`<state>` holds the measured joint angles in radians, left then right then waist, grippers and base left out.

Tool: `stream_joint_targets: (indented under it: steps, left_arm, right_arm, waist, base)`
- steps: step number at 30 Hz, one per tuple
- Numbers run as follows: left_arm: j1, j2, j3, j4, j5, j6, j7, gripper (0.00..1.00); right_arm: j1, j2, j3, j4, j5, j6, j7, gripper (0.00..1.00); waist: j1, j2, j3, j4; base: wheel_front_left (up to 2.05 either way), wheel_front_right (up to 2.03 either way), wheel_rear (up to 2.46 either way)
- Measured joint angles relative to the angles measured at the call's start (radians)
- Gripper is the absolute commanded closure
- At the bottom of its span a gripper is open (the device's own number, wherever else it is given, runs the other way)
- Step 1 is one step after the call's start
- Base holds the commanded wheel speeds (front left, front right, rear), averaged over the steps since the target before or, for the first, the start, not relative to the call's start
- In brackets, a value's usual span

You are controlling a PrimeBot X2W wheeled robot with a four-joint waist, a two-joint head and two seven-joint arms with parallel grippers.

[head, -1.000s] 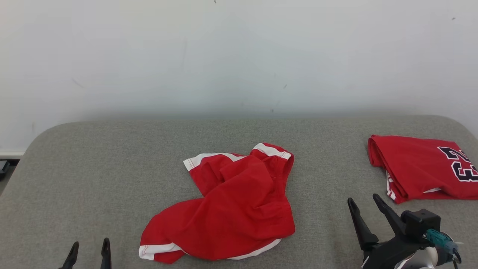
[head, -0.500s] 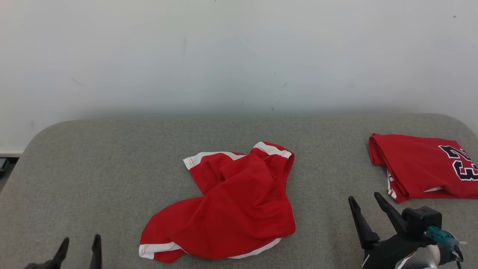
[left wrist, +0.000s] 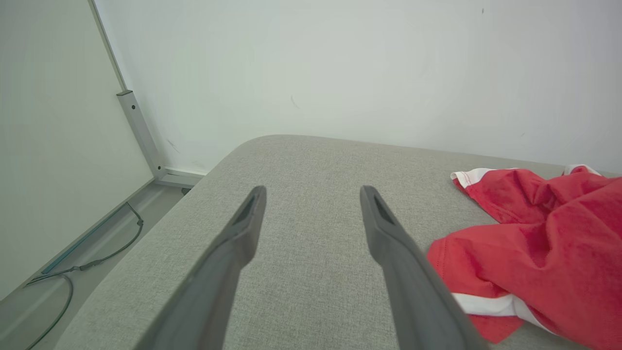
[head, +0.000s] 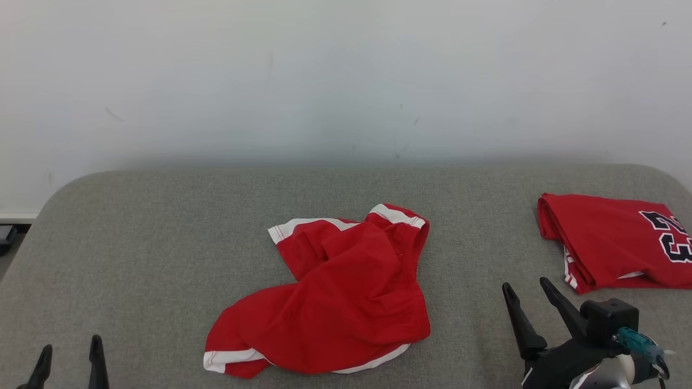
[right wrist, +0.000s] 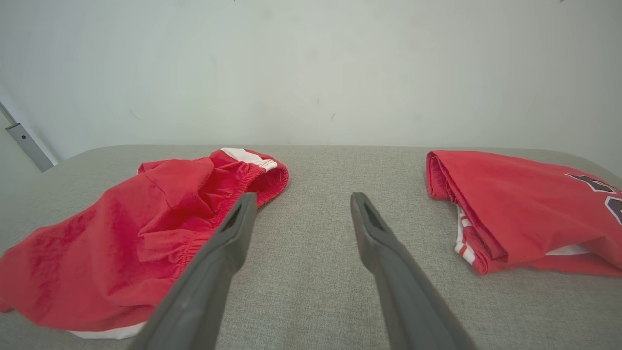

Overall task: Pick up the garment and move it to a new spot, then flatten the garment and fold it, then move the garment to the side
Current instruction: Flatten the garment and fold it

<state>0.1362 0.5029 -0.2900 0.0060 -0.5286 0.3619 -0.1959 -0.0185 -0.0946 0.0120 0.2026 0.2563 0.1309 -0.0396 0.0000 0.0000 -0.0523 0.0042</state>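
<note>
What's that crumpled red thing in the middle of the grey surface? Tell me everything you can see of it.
It looks like a pair of red shorts in thin, smooth cloth, with white bands along the leg hems and a gathered elastic waistband. It lies loose and rumpled, partly folded over itself, near the middle of the grey padded surface. Only that surface touches it; nothing grips it.

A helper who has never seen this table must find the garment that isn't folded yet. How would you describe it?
On the grey padded table against the white wall, look at the middle, towards the near edge. The crumpled red shorts lie there, white-trimmed at the hems. Unlike the red jersey at the right, they are unfolded and carry no dark numerals.
</note>
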Motion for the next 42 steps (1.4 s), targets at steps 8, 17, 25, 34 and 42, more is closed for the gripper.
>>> stream_joint_targets:
  steps: [8, 17, 25, 34, 42]
  left_arm:
    - [0.003, 0.003, -0.004, -0.015, -0.002, -0.001, 0.000, 0.00]
    - [-0.004, 0.023, -0.045, -0.003, -0.005, -0.055, 0.020, 0.00]
    - [-0.039, 0.026, -0.015, 0.012, -0.038, -0.082, -0.007, 0.00]
    - [-0.049, 0.040, -0.004, 0.034, -0.038, -0.089, -0.019, 0.00]
    - [-0.050, 0.040, -0.007, 0.040, -0.039, -0.089, -0.019, 0.00]
  right_arm:
    - [-0.002, 0.005, 0.001, -0.002, 0.000, 0.000, 0.004, 0.00]
    - [-0.008, 0.005, 0.009, -0.003, 0.000, 0.000, 0.009, 0.00]
    - [-0.010, 0.003, 0.010, -0.001, 0.000, 0.000, 0.009, 0.00]
    - [-0.011, 0.001, 0.012, -0.003, 0.001, 0.000, 0.009, 0.00]
    - [-0.010, 0.001, 0.013, -0.004, 0.003, 0.000, 0.010, 0.00]
  waist:
    - [0.0000, 0.0000, 0.003, 0.008]
    - [0.0000, 0.0000, 0.007, 0.000]
    - [0.0000, 0.0000, 0.001, 0.003]
    - [0.0000, 0.0000, 0.002, 0.007]
    - [0.0000, 0.0000, 0.004, 0.015]
  base:
    - [0.00, 0.00, 0.00]
    - [0.00, 0.00, 0.00]
    - [0.00, 0.00, 0.00]
    - [0.00, 0.00, 0.00]
    - [0.00, 0.00, 0.00]
